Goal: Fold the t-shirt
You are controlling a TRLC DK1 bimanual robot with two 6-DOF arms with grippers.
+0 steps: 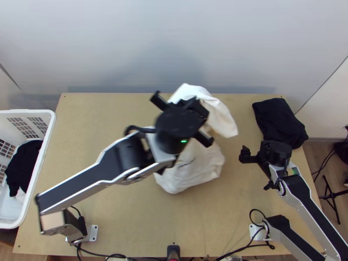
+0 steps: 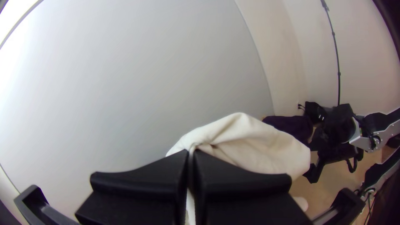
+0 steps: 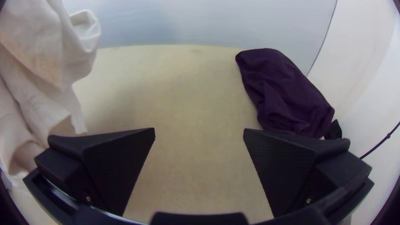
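Cream t-shirt (image 1: 198, 169) hangs bunched from my left claw (image 2: 191, 156), whose fingers are closed on a pinched bit of it; which part of the garment that is, I cannot tell. From that claw one flap folds over toward my right arm's side, while the main body drops beneath and back toward my bases, its long axis running roughly from the table's far edge to the near one. Whether the lowest cloth meets the table (image 1: 117, 226), unclear. Right claw (image 3: 199, 135): spread wide, nothing between the fingers, off to the right of the shirt, near the flap but apart from it. Beyond that claw, toward the far right corner, a dark cloth (image 1: 278, 122) in a compact heap. Judgement: early stage, shirt to be opened out before any fold. Relation that matters: the loose flap lies on the right claw's side, so that claw is the nearer one for a second hold, moving leftward to it. Risk: lowering the shirt as it hangs would likely leave it crumpled.
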